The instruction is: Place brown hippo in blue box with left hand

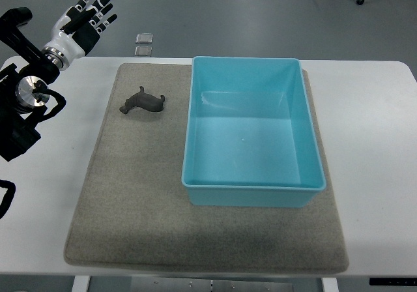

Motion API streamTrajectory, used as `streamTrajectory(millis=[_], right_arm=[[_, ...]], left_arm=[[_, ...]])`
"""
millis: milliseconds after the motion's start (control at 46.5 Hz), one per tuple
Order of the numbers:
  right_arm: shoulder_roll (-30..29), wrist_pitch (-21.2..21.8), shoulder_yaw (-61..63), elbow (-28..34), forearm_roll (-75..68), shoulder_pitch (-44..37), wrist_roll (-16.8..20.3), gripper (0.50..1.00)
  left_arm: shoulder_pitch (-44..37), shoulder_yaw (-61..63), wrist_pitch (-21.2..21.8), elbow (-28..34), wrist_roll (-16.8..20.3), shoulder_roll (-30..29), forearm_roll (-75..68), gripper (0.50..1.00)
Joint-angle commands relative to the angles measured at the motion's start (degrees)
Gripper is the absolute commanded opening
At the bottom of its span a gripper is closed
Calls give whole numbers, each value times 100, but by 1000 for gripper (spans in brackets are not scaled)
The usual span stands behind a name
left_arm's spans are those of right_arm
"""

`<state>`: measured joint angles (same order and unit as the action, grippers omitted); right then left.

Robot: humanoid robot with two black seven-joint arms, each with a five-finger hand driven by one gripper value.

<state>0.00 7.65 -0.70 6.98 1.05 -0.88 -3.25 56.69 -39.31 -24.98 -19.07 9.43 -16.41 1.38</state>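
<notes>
Black-tipped fingers (98, 5) of the left hand (81, 21) fan apart, released, nothing between them. Hand sits high at the far-left corner, well apart from the blue box (253, 186) and clear of the table edge, wrist and arm running back to the picture's left side. Palm seems turned partly away; judged a ready posture before a reach, not a grasp.

Brown hippo (143, 102) lies on the grey mat (130, 207), just left of the blue box, level with its far half. Not touching the box wall. It looks tipped on its side, legs pointing toward the box, though the shape is small and dark and hard to be sure of. Lying low like this, it probably calls for a pinch from above across the body.

Blue box sits open-topped on the same mat, nothing visible inside. Its placement just right of the toy keeps the carry short: lift, shift right over the rim, let go. Main risk judged: clipping the box's left wall on the way across.

White table (378, 142) extends beyond the box on every side but the far one. Two small clear squares (144, 43) lie on the floor beyond the box's far-left corner. Right arm absent from view.

Task not yet begun.
</notes>
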Motion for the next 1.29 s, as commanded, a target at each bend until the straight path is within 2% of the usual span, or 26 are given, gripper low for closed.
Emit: streamTrajectory(millis=[0, 301, 516, 667, 946, 1097, 1269], right_arm=[[0, 0, 0, 5, 0, 0, 0, 936], [0, 0, 0, -4, 0, 0, 0, 936], [0, 0, 0, -4, 0, 0, 0, 936], [0, 0, 0, 5, 0, 0, 0, 936], [0, 0, 0, 5, 0, 0, 0, 936], [0, 0, 0, 5, 0, 0, 0, 936], [0, 0, 0, -4, 0, 0, 0, 936]], left_arm=[[8, -6, -138, -26, -3, -3, -384, 994], [140, 11, -270, -35, -55, -29, -586, 994], [272, 37, -314, -193, -38, -117, -2219, 988], [264, 46, -332, -474, 6, -398, -3397, 988], [184, 55, -393, -1283, 6, -1013, -4549, 990], [123, 81, -376, -1704, 6, -1259, -4928, 984], [140, 731, -156, -2153, 129, -1532, -4972, 973]])
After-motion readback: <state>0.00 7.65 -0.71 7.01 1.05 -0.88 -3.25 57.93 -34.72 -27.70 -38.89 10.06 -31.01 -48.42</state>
